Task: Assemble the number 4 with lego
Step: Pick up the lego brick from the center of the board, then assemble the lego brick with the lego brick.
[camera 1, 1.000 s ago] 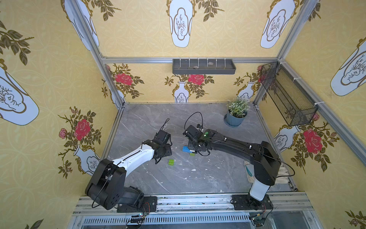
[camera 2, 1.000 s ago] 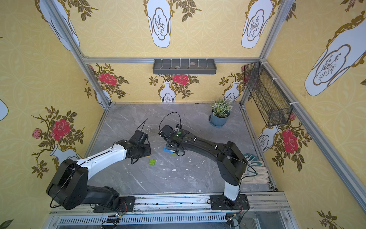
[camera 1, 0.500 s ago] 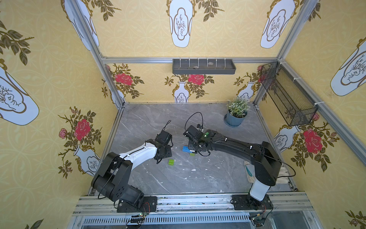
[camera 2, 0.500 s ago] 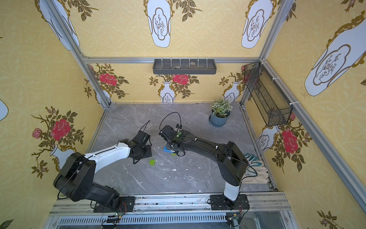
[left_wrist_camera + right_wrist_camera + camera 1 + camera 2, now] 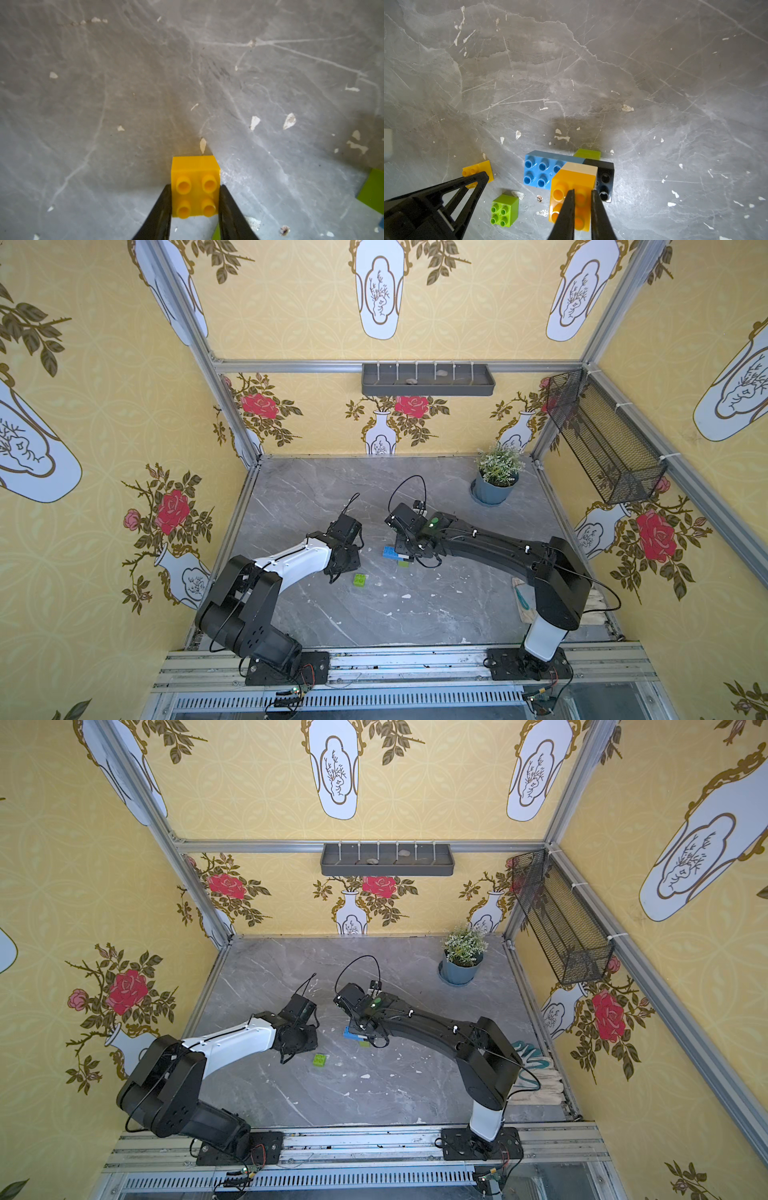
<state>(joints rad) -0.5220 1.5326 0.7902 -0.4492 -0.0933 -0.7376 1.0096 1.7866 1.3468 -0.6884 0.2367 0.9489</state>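
Bright even light, soft shadows, wide-angle edge distortion, wrist foregrounds blurred

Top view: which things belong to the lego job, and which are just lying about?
For the job: brick cluster, loose yellow brick, loose green brick.
Lying about: potted plant, gloves, wall tray, mesh basket.

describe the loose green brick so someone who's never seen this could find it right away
On the grey table, find the joined cluster under the tip of the black arm. The green brick lies apart from it, studs up, beside the left pincer gripping a yellow brick. Unlike the cluster's green one, it touches nothing.
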